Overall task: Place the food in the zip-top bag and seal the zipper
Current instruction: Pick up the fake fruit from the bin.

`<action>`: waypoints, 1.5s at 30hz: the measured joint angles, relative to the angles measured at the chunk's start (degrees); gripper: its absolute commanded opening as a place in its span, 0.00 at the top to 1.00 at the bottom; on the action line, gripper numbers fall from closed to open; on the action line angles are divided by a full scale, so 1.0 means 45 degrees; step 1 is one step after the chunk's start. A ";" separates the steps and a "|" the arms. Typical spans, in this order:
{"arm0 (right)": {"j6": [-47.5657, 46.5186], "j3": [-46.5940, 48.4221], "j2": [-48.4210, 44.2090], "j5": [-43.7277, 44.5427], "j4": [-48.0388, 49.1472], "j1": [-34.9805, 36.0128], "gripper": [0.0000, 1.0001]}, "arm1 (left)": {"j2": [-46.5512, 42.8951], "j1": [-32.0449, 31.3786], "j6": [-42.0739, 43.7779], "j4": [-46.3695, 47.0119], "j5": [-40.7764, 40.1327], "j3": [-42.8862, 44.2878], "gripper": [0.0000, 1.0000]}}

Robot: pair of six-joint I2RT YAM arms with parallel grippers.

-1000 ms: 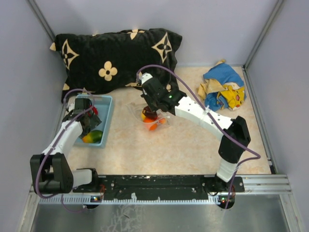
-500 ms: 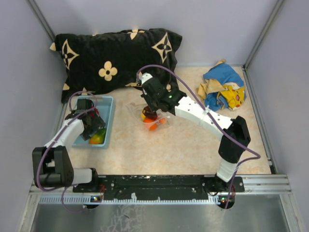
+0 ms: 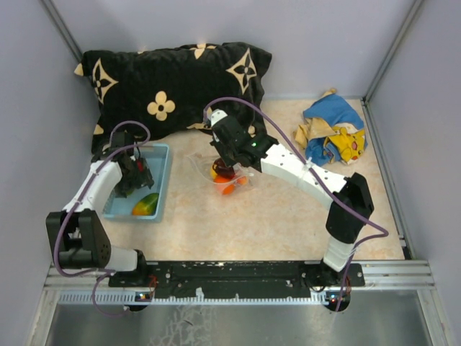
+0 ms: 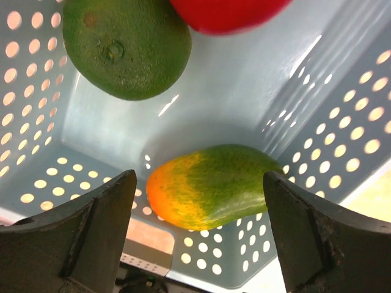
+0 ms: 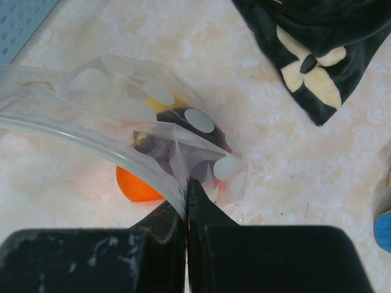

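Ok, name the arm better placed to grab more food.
Left. Its jaws stand open over the green-and-orange toy mango in the light blue plastic basket; the right jaws are shut on the clear zip-top bag.

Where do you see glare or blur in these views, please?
Left wrist view: red fruit at the top edge looks soft, and light streaks glint on the basket floor. Right wrist view: the zip-top bag sheens pale along its curved rim. Top view: even, sharp.
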 measured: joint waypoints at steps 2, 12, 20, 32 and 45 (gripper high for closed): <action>0.0000 0.0000 0.0000 0.0000 0.0010 0.0000 1.00 | 0.0180 -0.0015 0.0267 -0.0457 0.0010 0.0112 0.12; -0.0005 0.0000 0.0000 -0.0073 0.0010 0.0000 1.00 | 0.0661 -0.0136 0.0962 -0.1336 0.0971 0.0136 0.15; -0.0005 -0.0005 0.0000 -0.0073 0.0015 0.0000 1.00 | 0.1467 -0.0301 0.1156 -0.1360 0.1549 0.0209 0.15; -0.0005 -0.0005 0.0000 -0.0073 0.0019 0.0000 1.00 | 0.2647 -0.0296 0.1039 -0.0364 0.2001 0.0058 0.14; -0.0005 -0.0005 0.0000 -0.0073 0.0092 0.0000 1.00 | 0.2157 -0.0121 0.0180 0.0199 0.1583 0.0753 0.13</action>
